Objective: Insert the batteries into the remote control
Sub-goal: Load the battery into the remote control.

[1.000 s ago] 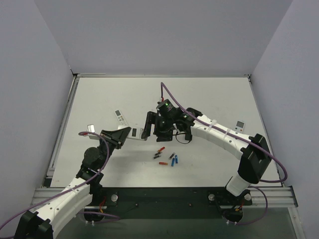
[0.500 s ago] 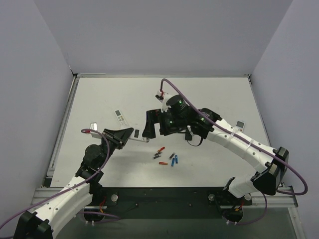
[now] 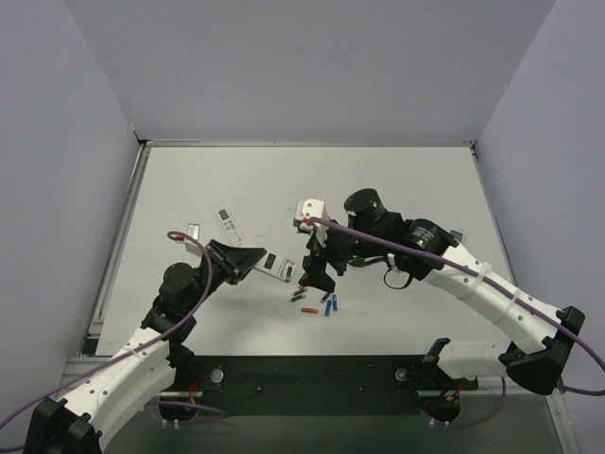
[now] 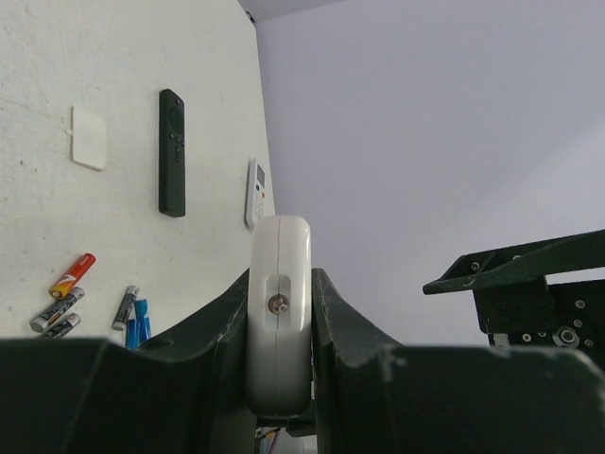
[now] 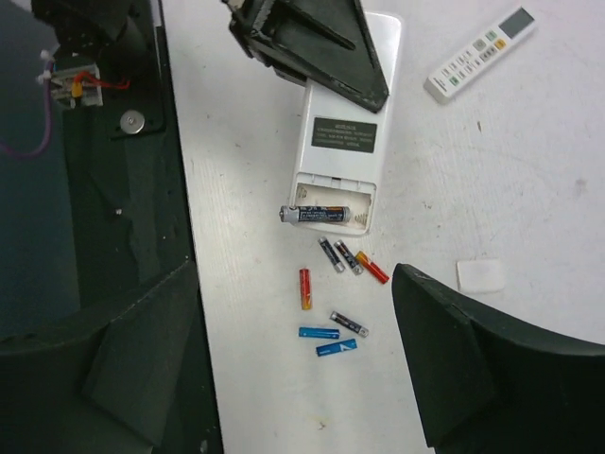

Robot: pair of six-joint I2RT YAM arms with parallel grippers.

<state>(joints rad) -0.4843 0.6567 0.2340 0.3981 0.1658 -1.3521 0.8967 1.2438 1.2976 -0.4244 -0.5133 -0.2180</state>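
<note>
My left gripper [image 3: 248, 260] is shut on the white remote control [image 3: 275, 267], gripping it by one end [image 4: 279, 312]. In the right wrist view the remote [image 5: 342, 142] lies back up, with its dark label showing. Its battery compartment is open, and one dark battery [image 5: 317, 215] lies in it. Several loose batteries [image 5: 333, 288], red, orange, blue and dark grey, lie on the table just past the compartment. They also show in the top view [image 3: 317, 298] and the left wrist view [image 4: 95, 303]. My right gripper [image 5: 295, 270] is wide open and empty above them [image 3: 317, 274].
A slim white remote [image 3: 230, 223] lies at the back left and shows in the right wrist view [image 5: 480, 52]. A black remote [image 4: 171, 151] and a small white square cover [image 4: 89, 138] lie beyond the batteries. Another small remote [image 3: 458, 234] lies at the right.
My right gripper has risen from beside the remote and now hangs over the loose batteries. My left gripper has carried the remote to the right, closer to them.
</note>
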